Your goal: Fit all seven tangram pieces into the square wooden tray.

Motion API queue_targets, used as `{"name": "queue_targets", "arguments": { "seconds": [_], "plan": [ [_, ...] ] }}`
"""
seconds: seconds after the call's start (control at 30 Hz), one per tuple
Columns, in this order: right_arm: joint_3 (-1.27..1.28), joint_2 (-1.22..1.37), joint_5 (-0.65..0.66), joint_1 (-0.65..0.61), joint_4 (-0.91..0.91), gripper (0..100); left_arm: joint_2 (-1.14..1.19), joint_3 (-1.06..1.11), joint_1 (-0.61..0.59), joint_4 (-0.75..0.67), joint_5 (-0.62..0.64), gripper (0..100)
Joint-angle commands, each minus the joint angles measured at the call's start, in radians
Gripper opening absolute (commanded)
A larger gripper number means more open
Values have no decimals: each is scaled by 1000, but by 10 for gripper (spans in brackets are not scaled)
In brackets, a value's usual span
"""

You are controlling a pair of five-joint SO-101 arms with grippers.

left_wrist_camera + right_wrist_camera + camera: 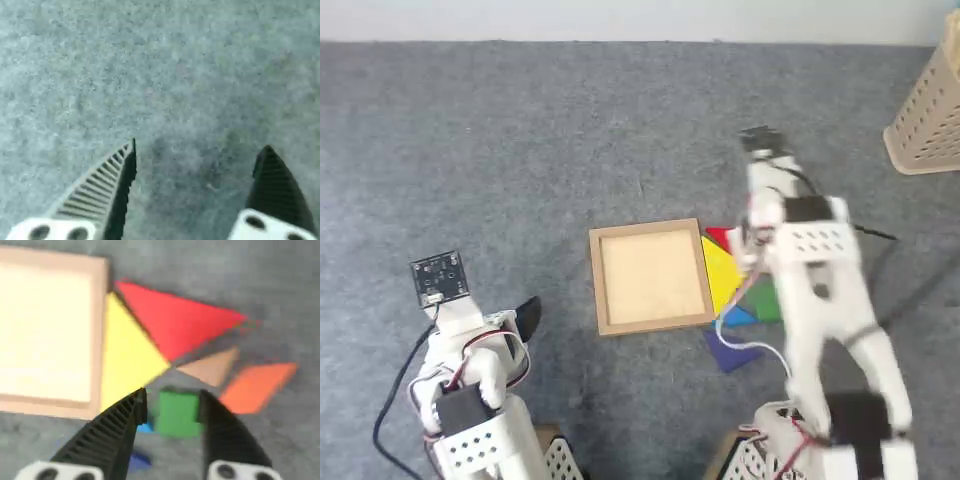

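The square wooden tray [650,275] lies empty mid-table, also seen as the tray [45,330] in the right wrist view. Against its right side are a yellow triangle [127,360], a red triangle [175,322], a tan triangle [212,367], an orange parallelogram [255,387], a green square [176,415] and a blue piece [145,428]. My right gripper [172,397] is open, its fingers on either side of the green square. The right arm [805,250] hangs over these pieces. My left gripper [199,147] is open over bare carpet.
A purple piece [735,352] lies in front of the tray's right corner. A pale slotted basket [930,110] stands at the far right. The left arm [470,345] sits at the front left. Grey carpet [520,150] covers the table.
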Motion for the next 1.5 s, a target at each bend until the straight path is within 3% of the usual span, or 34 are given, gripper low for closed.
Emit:
{"name": "queue_targets", "arguments": {
  "seconds": [0.0, 0.33, 0.73, 1.17, 1.33, 1.47],
  "plan": [
    [-117, 97, -23, -154, 15, 222, -12, -13, 2, -2, -2, 354],
    [-32, 180, -77, -280, -58, 223, -12, -13, 2, -2, -2, 354],
    [28, 208, -87, -124, -216, 224, -12, -13, 2, -2, -2, 354],
    [20, 363, -86, -153, -259, 224, -12, -13, 2, -2, -2, 354],
    [21, 351, -75, -220, -211, 225, -12, -13, 2, -2, -2, 354],
    [21, 361, -75, -236, -209, 289, -12, -13, 2, -2, -2, 354]
  ]
}}
